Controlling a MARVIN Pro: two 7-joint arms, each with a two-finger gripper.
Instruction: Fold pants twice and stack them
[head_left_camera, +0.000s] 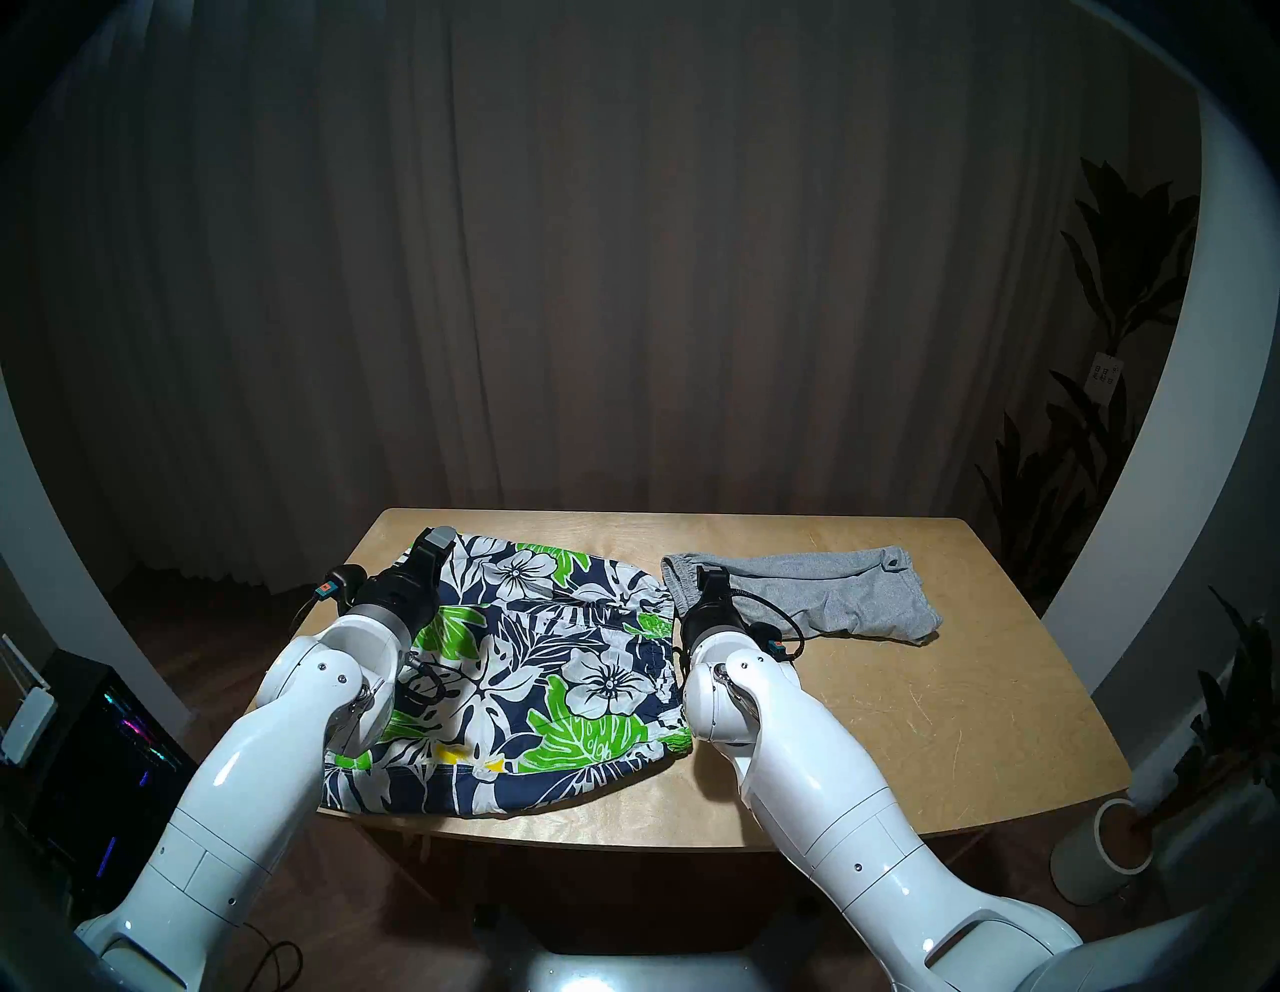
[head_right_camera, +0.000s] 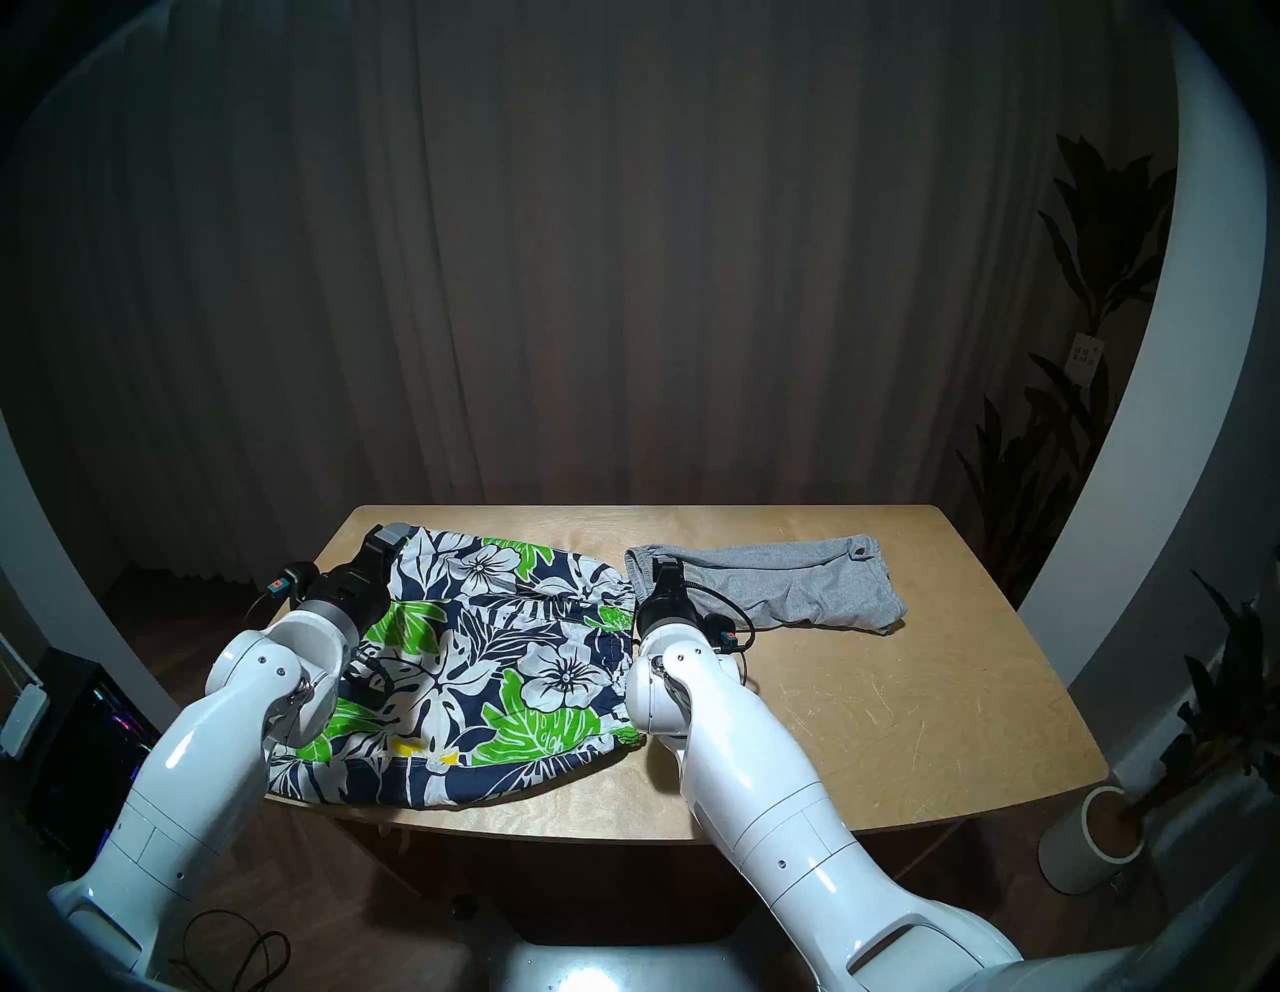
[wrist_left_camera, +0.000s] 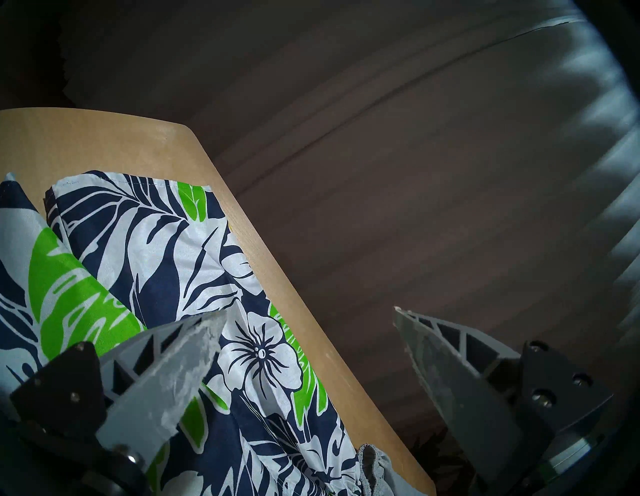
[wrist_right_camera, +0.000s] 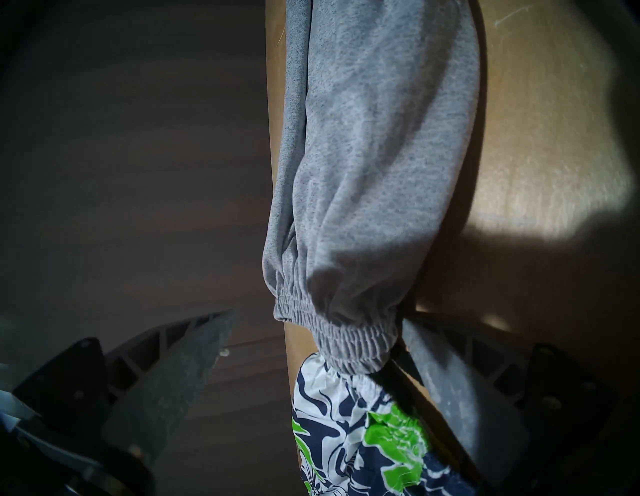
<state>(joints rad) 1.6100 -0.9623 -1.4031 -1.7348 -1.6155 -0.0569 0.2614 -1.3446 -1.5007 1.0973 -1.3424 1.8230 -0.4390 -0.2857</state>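
floral shorts (head_left_camera: 540, 665): lying flat on the wooden table (head_left_camera: 935, 720), L half, leg hems toward L edge, gathered waistband toward centre. Judging: spread flat like this so both far corners are reachable for fold no. 1. Near hem is hanging a bit over the front edge.

grey shorts (head_left_camera: 817, 589): sitting far R, looks already doubled lengthwise; elastic waistband (wrist_right_camera: 349, 343) is touching/overlapping the floral waistband. Prob. parked there to keep the work area free, waiting for its turn.

L gripper (wrist_left_camera: 308, 318): jaws standing wide, holding nothing. Hovering over the far-L hem corner; one finger (wrist_left_camera: 166, 377) over the cloth, the other past the table edge. Judging: straddling the edge so it can pinch the hem.

R gripper (wrist_right_camera: 318, 322): also wide, empty. Pointing at the spot where the two waistbands are meeting; both fingers over the tabletop.

step: approaching for a 2-corner grab on the floral pair; nothing folded on it yet.

risk: R jaws may be catching grey elastic along w/ the floral waistband, dragging both.

stack: not started; pairs lying side by side.
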